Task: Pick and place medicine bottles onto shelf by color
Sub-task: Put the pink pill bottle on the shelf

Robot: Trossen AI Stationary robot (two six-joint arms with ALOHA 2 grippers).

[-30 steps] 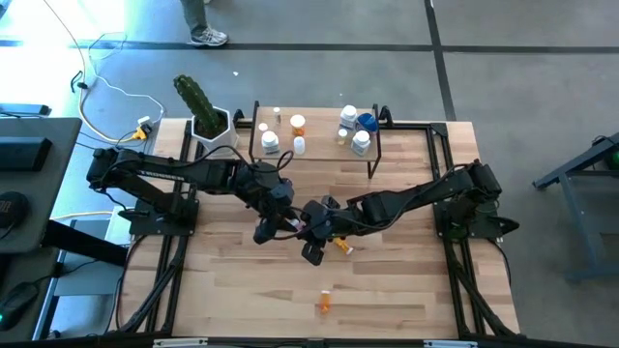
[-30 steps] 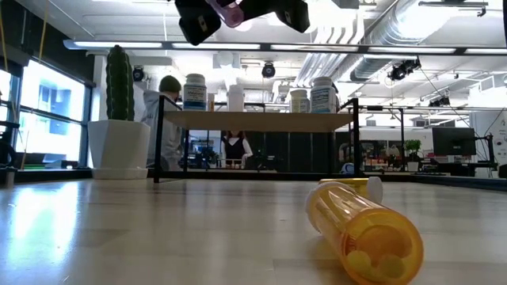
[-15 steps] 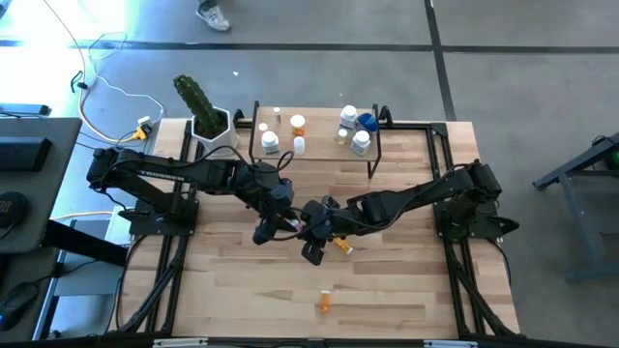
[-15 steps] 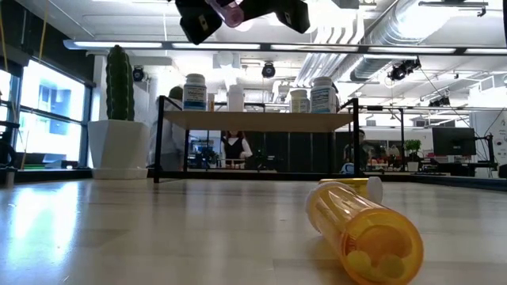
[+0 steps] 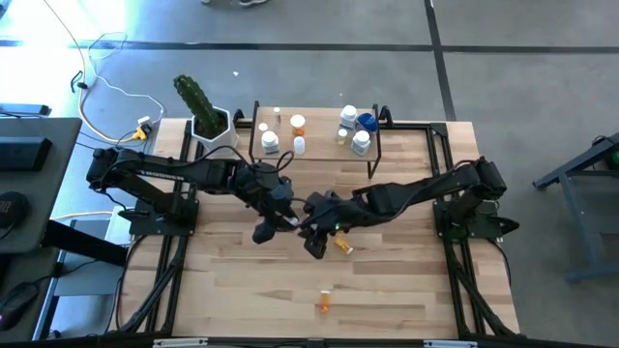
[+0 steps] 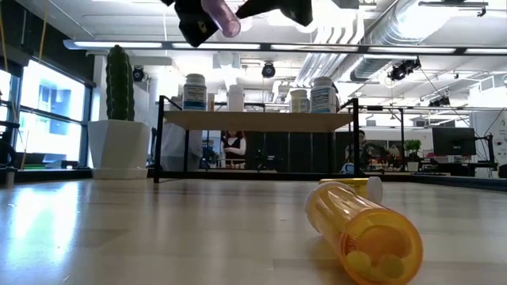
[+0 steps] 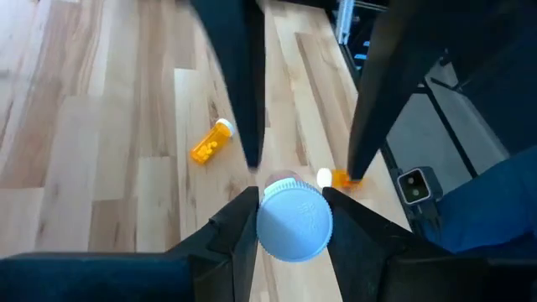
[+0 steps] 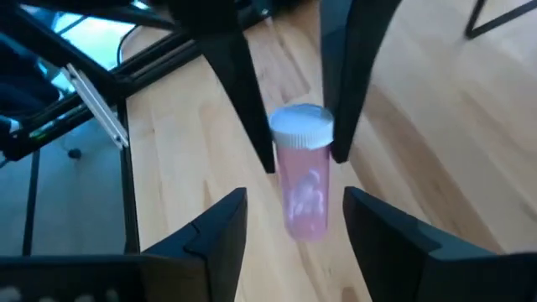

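Pills fill fallen orange bottle (image 6: 366, 228); left gripper (image 7: 289, 220) clamps pink bottle (image 8: 303, 170).

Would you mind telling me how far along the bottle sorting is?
Several bottles stand on the shelf. The left gripper holds a pink bottle by its cap, above the table; the right gripper is open around it. Two orange bottles lie on the table.
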